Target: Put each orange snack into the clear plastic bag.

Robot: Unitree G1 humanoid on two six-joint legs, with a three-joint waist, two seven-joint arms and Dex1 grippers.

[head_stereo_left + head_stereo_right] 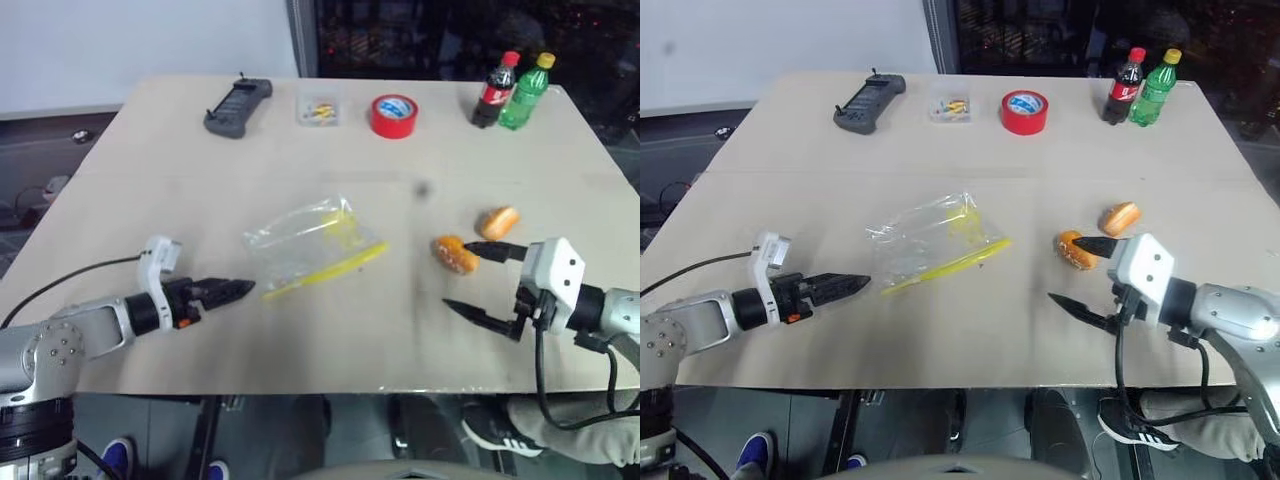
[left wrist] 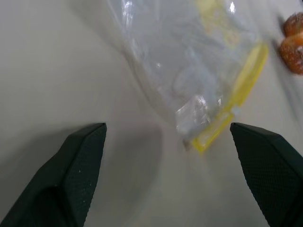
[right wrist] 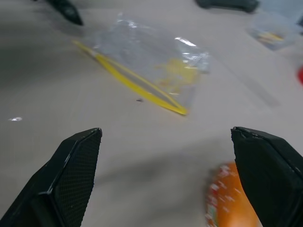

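Observation:
The clear plastic bag [image 1: 312, 245] lies flat mid-table, its yellow strip toward the front edge. Two orange snacks lie to its right: one [image 1: 455, 254] nearer the bag, the other [image 1: 499, 222] a little farther back. My left gripper [image 1: 238, 289] is open and low over the table, its tips pointing at the bag's left end; the left wrist view has the bag [image 2: 189, 61] just ahead of it. My right gripper [image 1: 459, 276] is open beside the nearer snack [image 3: 232, 203], one finger reaching just over it and the other toward the front edge. Nothing is held.
Along the far edge stand a dark handheld controller [image 1: 238, 107], a small clear box of yellow bits [image 1: 319, 110], a red tape roll [image 1: 394, 116], a cola bottle [image 1: 496, 90] and a green bottle [image 1: 526, 92]. The table's front edge [image 1: 330, 385] runs on the near side of both grippers.

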